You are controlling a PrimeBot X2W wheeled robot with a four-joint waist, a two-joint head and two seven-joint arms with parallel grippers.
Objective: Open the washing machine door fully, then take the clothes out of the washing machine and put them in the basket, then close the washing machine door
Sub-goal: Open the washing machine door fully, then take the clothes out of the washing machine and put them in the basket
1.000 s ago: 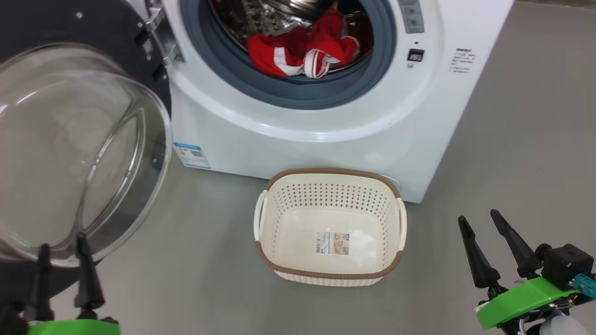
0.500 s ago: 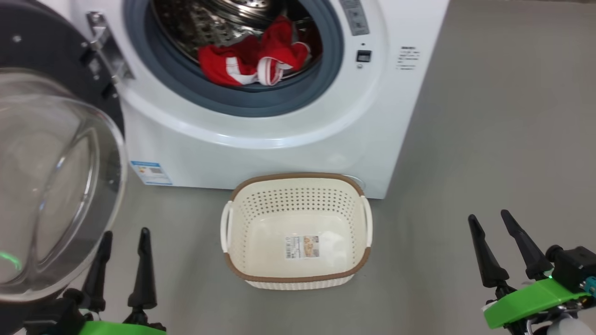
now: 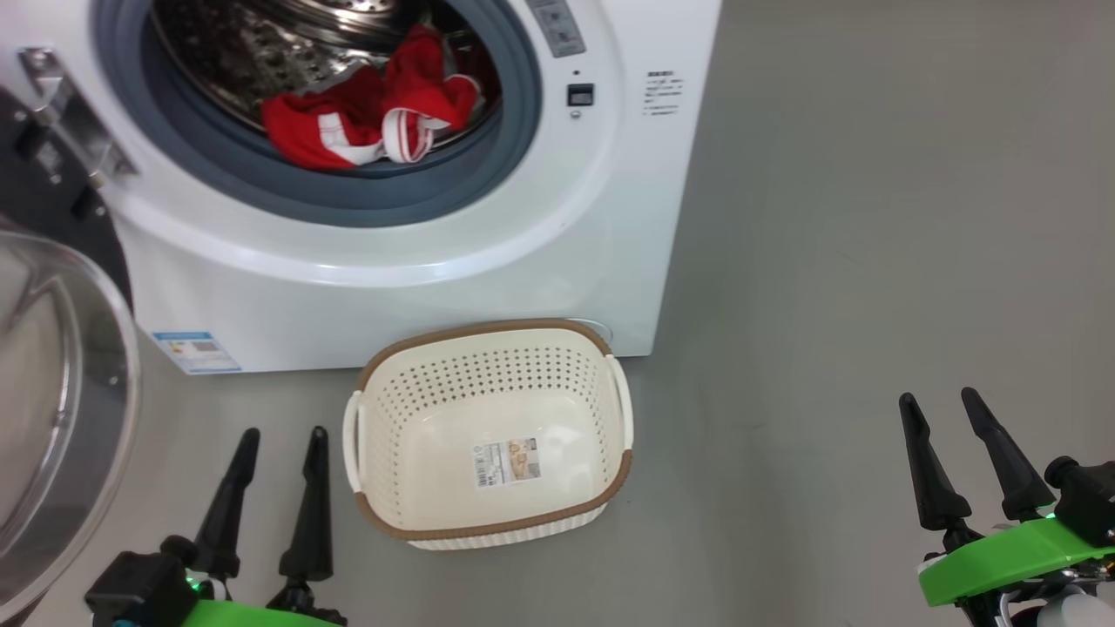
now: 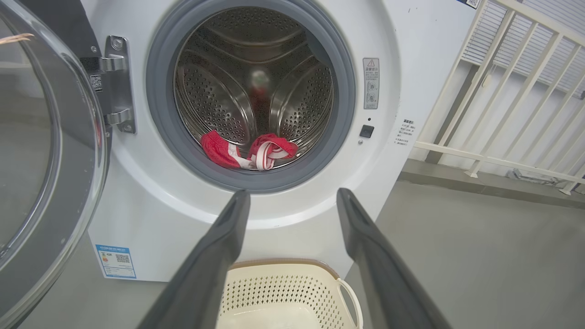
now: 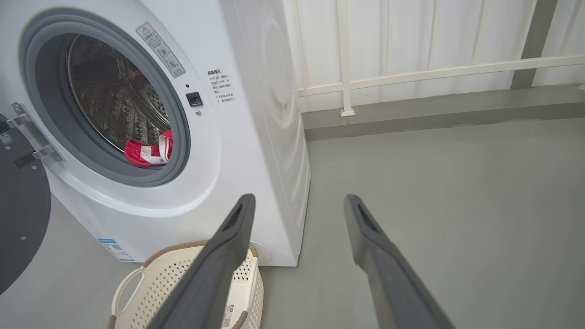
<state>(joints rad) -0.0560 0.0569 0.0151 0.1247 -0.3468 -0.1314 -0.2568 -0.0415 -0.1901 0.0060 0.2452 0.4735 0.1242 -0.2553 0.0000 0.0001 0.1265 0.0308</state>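
Door stands wide, left gripper and right gripper spread empty: reach inside the washing machine, pinch clothes deep.

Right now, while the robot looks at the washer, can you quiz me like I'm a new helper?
1. Fill the gap: the large round black-rimmed glass door stands ___.
2. True or false: the cream-white perforated plastic basket already holds something red.
3. Where are the bright red white-striped clothes?
A. in the basket
B. inside the big white box-shaped washing machine
C. draped over the door

Key: 1 open; 2 false; 3 B.
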